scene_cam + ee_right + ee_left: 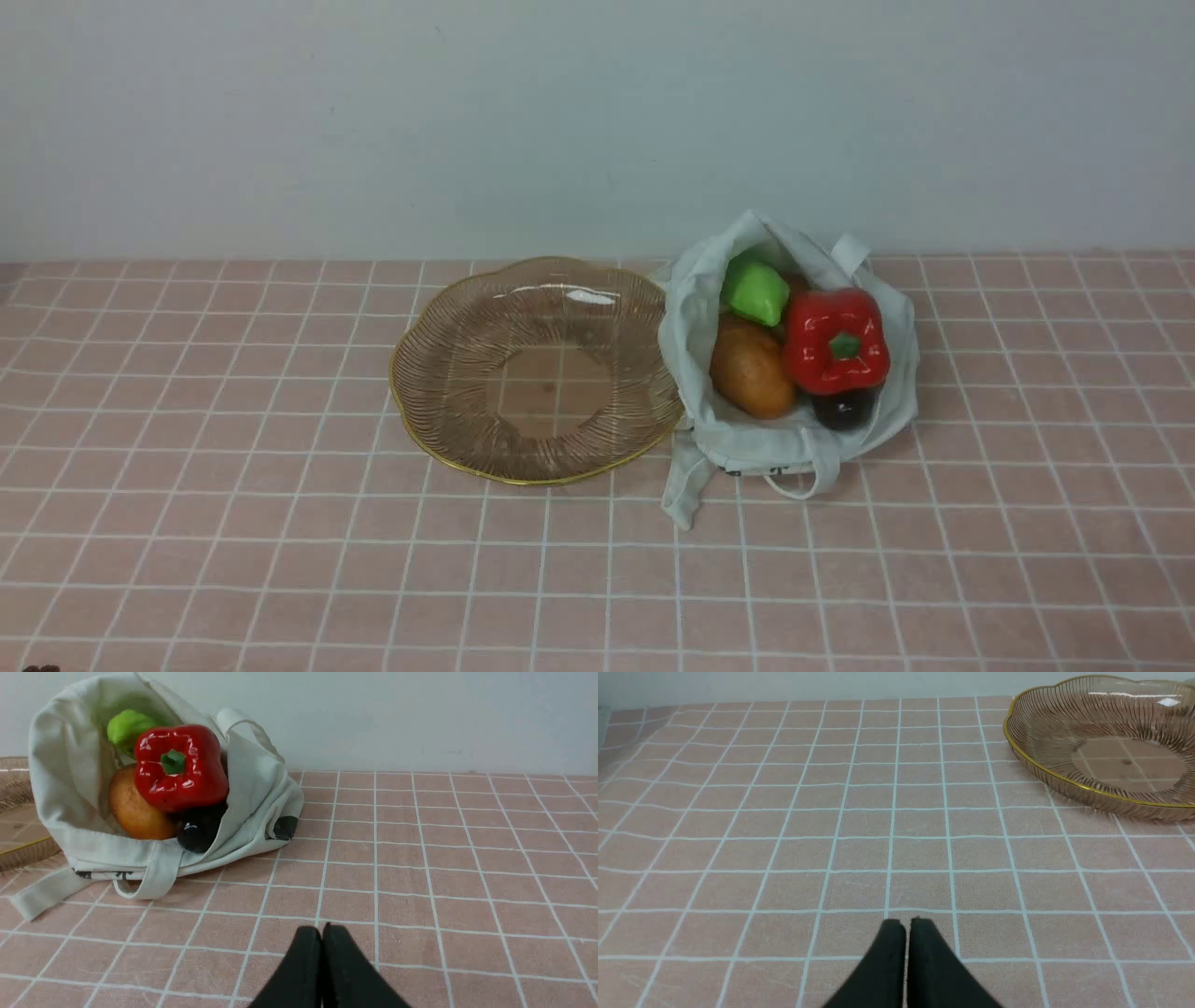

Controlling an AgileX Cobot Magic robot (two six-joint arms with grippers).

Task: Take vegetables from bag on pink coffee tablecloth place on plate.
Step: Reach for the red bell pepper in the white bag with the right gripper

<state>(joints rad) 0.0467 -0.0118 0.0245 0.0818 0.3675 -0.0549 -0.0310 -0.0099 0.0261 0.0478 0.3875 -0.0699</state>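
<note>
The pale cloth bag lies open on the pink coffee tablecloth, just right of the empty amber glass plate. Inside it are a red bell pepper, a brown potato, a bright green vegetable and a dark eggplant. The bag and pepper also show in the right wrist view. My left gripper is shut and empty over bare cloth, short of the plate. My right gripper is shut and empty, short of the bag. Neither gripper shows in the front view.
A pale wall runs behind the table's far edge. One bag handle trails on the cloth toward the front. The plate's rim nearly touches the bag's left side.
</note>
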